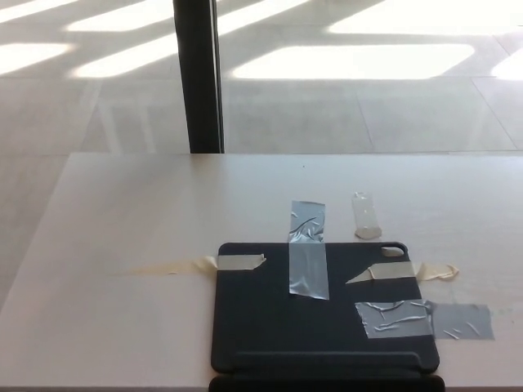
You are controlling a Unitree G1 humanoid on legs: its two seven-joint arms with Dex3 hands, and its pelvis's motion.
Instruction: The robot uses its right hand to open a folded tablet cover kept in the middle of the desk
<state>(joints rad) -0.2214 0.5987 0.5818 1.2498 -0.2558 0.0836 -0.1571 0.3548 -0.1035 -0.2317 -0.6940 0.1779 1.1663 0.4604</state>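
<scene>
Pale desk (122, 212), taped dark tablet cover (270, 327), sunlit tiled floor (351, 98) beyond.

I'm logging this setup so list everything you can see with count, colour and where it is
tablet cover: 1, black, folded shut, flat at the desk's near edge, middle
grey tape strips: 2, silver-grey, one over the cover's far edge, one over its right edge
masking tape strips: 2, beige, at the cover's far corners
clear tape scrap: 1, on the desk beyond the cover
desk: 1, white
pillar: 1, black, behind the desk
robot's hands: none in view
</scene>
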